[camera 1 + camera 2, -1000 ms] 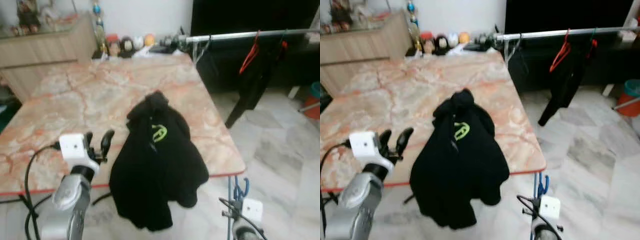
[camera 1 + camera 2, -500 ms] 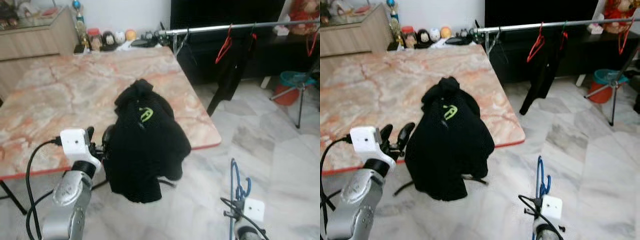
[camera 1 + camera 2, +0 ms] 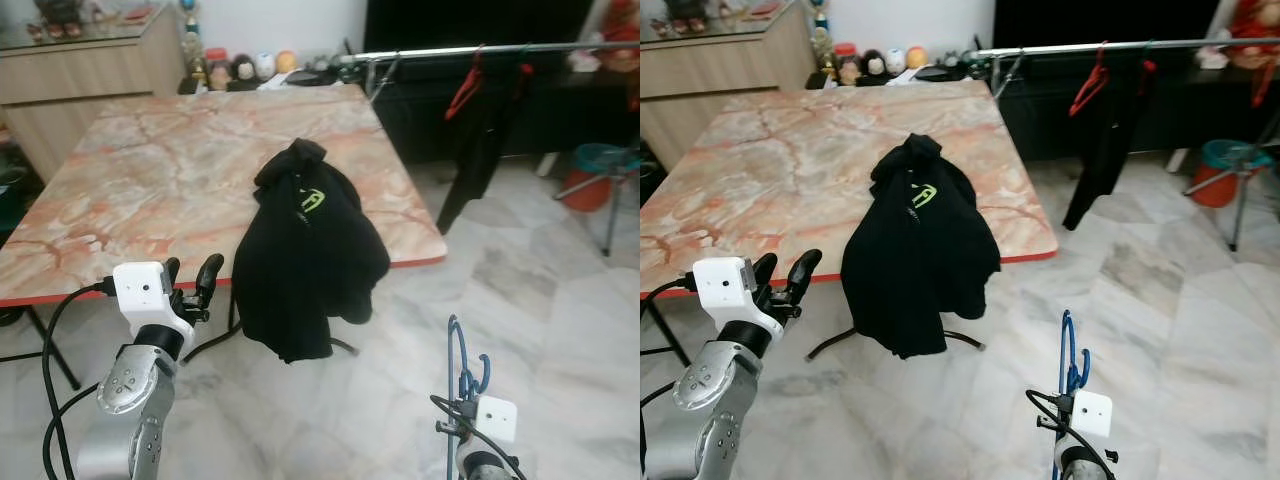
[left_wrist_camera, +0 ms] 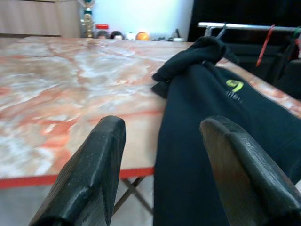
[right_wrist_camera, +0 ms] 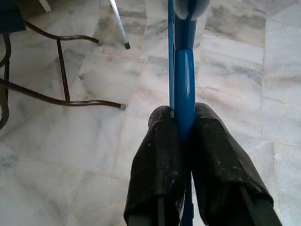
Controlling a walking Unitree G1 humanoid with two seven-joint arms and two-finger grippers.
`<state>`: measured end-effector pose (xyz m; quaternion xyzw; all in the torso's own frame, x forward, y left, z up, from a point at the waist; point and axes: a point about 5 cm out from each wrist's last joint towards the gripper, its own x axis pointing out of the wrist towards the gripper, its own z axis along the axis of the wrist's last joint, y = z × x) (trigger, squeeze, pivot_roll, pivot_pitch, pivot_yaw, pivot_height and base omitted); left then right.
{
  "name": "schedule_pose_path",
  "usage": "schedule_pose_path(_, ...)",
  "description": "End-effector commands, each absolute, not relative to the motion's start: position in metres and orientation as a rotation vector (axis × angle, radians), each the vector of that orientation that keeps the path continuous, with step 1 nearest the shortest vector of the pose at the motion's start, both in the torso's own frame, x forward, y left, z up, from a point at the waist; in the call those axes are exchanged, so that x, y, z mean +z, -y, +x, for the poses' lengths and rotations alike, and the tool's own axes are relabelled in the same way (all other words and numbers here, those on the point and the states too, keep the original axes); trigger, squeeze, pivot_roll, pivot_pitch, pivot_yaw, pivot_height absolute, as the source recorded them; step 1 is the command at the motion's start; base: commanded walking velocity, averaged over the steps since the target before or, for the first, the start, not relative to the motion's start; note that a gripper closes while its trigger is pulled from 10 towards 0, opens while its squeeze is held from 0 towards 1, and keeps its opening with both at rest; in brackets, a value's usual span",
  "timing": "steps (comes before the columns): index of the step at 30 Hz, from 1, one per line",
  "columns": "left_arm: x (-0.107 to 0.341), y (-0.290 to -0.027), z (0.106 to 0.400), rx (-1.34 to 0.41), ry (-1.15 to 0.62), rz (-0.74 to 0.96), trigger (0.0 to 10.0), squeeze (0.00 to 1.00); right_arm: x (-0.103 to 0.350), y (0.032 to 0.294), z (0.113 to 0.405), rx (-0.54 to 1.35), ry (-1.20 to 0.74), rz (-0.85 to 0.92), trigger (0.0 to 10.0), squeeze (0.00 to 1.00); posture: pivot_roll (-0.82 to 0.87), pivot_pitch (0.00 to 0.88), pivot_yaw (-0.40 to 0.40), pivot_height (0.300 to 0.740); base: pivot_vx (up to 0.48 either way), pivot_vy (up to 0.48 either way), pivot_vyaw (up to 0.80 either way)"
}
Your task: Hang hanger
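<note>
**Blue hanger in right gripper, rail far right**

Right gripper (image 5: 184, 127) low at near right, above marble floor (image 3: 560, 300). Fingers pressed together on blue hanger (image 5: 184, 70), pinching its shaft between both pads. Hanger upright in the head views (image 3: 462, 365), hook end up, rising from the white wrist camera box (image 3: 496, 418).

Left gripper (image 3: 190, 285) raised at near left, just beside the near edge of the table (image 3: 150, 180). Fingers spread apart, nothing between them. Left wrist view: two black fingers (image 4: 89, 174) framing the table edge and the black jacket (image 4: 221, 122).

Black jacket (image 3: 305, 250) with a yellow-green logo (image 3: 314, 201) draped over the near right corner of the table, lower half hanging off the edge toward the floor. Table top marbled pink and orange with a red rim.

Metal clothes rail (image 3: 470, 48) at far right, running left to right beyond the table. Red hanger (image 3: 465, 88) and dark garment (image 3: 480, 140) hanging on it. Blue hanger well apart from the rail.

Small figurines and jars (image 3: 240, 68) lined up at the far edge of the table. Wooden cabinet (image 3: 90, 70) at far left. Teal bucket (image 3: 600, 160) at far right on the floor.
</note>
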<state>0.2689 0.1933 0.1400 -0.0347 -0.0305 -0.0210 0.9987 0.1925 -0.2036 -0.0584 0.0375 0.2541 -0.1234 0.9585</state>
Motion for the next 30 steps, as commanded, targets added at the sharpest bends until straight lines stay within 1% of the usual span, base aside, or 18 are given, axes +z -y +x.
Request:
schedule_pose_path(1,0.127,-0.198,0.27,-0.012,-0.009,-0.043,10.0,0.0,-0.054,0.204,0.2,-0.241,-0.494,0.063,10.0,0.0,-0.12,0.0,0.027,0.74,0.0,0.0,0.0)
schedule_pose_path(3,0.112,-0.204,0.272,-0.006,-0.072,-0.029,10.0,0.0,-0.054,0.205,0.201,-0.248,-0.502,0.064,10.0,0.0,-0.12,0.0,0.03,0.74,0.0,0.0,0.0)
schedule_pose_path(4,0.095,-0.208,0.272,-0.018,-0.146,-0.003,10.0,0.0,-0.054,0.204,0.201,-0.25,-0.509,0.062,10.0,0.0,-0.12,0.0,0.031,0.74,0.0,0.0,0.0)
schedule_pose_path(5,0.086,-0.21,0.272,-0.021,-0.182,0.005,10.0,0.0,-0.054,0.204,0.202,-0.25,-0.511,0.061,10.0,0.0,-0.12,0.0,0.033,0.74,0.0,0.0,0.0)
schedule_pose_path(7,0.078,-0.212,0.271,-0.023,-0.213,0.01,10.0,0.0,-0.054,0.203,0.202,-0.249,-0.512,0.061,10.0,0.0,-0.12,0.0,0.034,0.74,0.0,0.0,0.0)
schedule_pose_path(9,0.053,-0.216,0.267,-0.041,-0.324,0.034,10.0,0.0,-0.054,0.202,0.204,-0.25,-0.518,0.059,10.0,0.0,-0.12,0.0,0.039,0.74,0.0,0.0,0.0)
schedule_pose_path(14,0.02,-0.214,0.263,-0.091,-0.466,0.066,10.0,0.0,-0.052,0.199,0.209,-0.25,-0.509,0.059,10.0,0.0,-0.12,0.0,0.046,0.74,0.0,0.0,0.0)
schedule_pose_path(15,0.006,-0.212,0.261,-0.112,-0.523,0.087,10.0,0.0,-0.05,0.199,0.211,-0.254,-0.499,0.062,10.0,0.0,-0.13,0.0,0.046,0.74,0.0,0.0,0.0)
schedule_pose_path(16,0.006,-0.212,0.261,-0.112,-0.523,0.087,10.0,0.0,-0.05,0.199,0.211,-0.254,-0.499,0.062,10.0,0.0,-0.13,0.0,0.046,0.74,0.0,0.0,0.0)
schedule_pose_path(18,-0.013,-0.213,0.256,-0.107,-0.619,0.105,10.0,0.0,-0.048,0.197,0.214,-0.255,-0.484,0.063,10.0,0.0,-0.13,0.0,0.046,0.74,0.0,0.0,0.0)
schedule_pose_path(20,-0.018,-0.214,0.253,-0.093,-0.65,0.105,10.0,0.0,-0.047,0.197,0.215,-0.254,-0.482,0.063,10.0,0.0,-0.14,0.0,0.044,0.74,0.0,0.0,0.0)
schedule_pose_path(21,-0.028,-0.214,0.248,-0.077,-0.702,0.109,10.0,0.0,-0.047,0.196,0.215,-0.253,-0.481,0.063,10.0,0.0,-0.14,0.0,0.042,0.74,0.0,0.0,0.0)
schedule_pose_path(25,-0.05,-0.211,0.228,-0.073,-0.819,0.135,10.0,0.0,-0.047,0.196,0.215,-0.252,-0.485,0.063,10.0,0.0,-0.14,0.0,0.039,0.74,0.0,0.0,0.0)
schedule_pose_path(27,-0.055,-0.21,0.222,-0.065,-0.846,0.135,10.0,0.0,-0.048,0.196,0.215,-0.251,-0.486,0.064,10.0,0.0,-0.14,0.0,0.04,0.74,0.0,0.0,0.0)
schedule_pose_path(30,-0.066,-0.213,0.207,0.012,-0.91,0.113,10.0,0.0,-0.049,0.197,0.212,-0.252,-0.491,0.066,10.0,0.0,-0.15,0.0,0.047,0.74,0.0,0.0,0.0)
